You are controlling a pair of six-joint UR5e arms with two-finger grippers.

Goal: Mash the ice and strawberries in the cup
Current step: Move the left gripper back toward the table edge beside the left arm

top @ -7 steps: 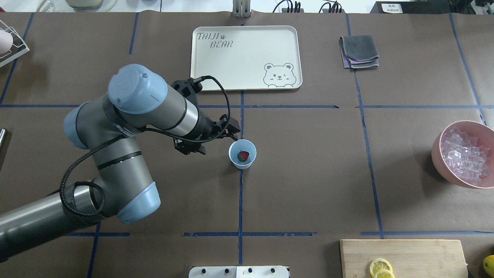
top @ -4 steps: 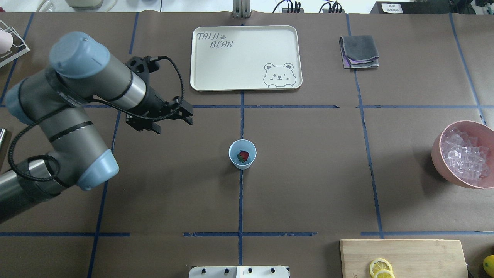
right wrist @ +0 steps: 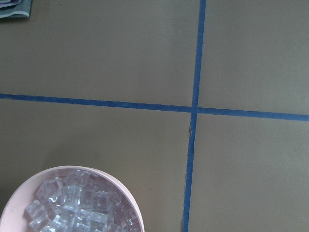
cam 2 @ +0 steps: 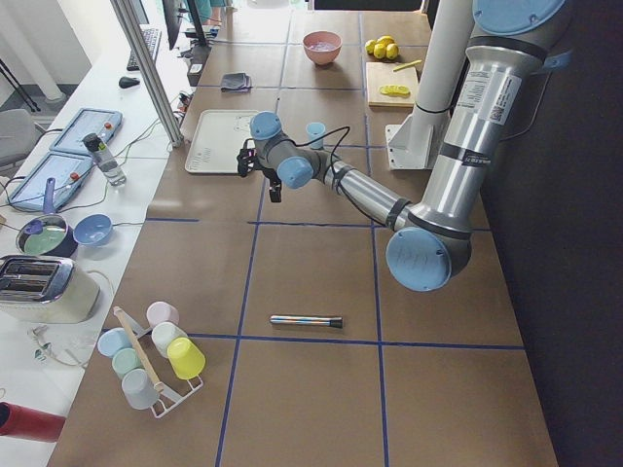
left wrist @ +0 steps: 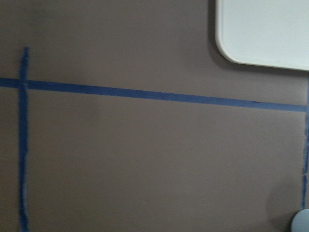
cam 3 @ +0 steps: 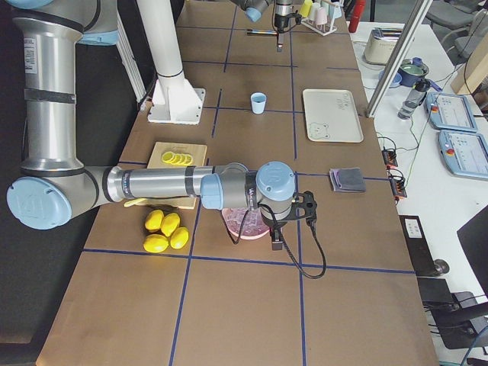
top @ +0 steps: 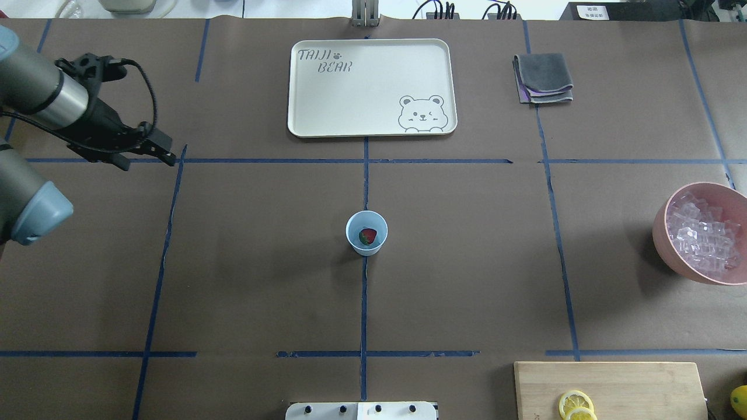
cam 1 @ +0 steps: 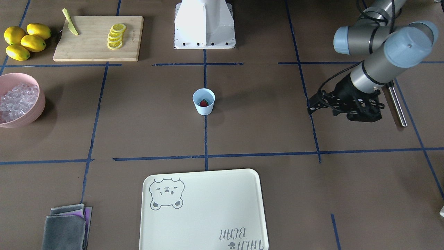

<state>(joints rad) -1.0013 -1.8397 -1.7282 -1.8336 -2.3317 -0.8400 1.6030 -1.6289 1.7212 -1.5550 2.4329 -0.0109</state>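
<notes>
Overhead exterior coverage was centred on the cup, set on a line of blue tape where both arms could presumably reach it; the strawberry was lodged inside. The left gripper was held far to the left, jaws seemingly parted and empty, so the cup's mouth was left unobstructed. The right gripper was hung over the edge of the pink bowl at the right, probably for the ice; whether it was apart or together could not be told. The cup was seen as smooth, tapered, pale blue plastic, the cubes as glassy and heaped.
</notes>
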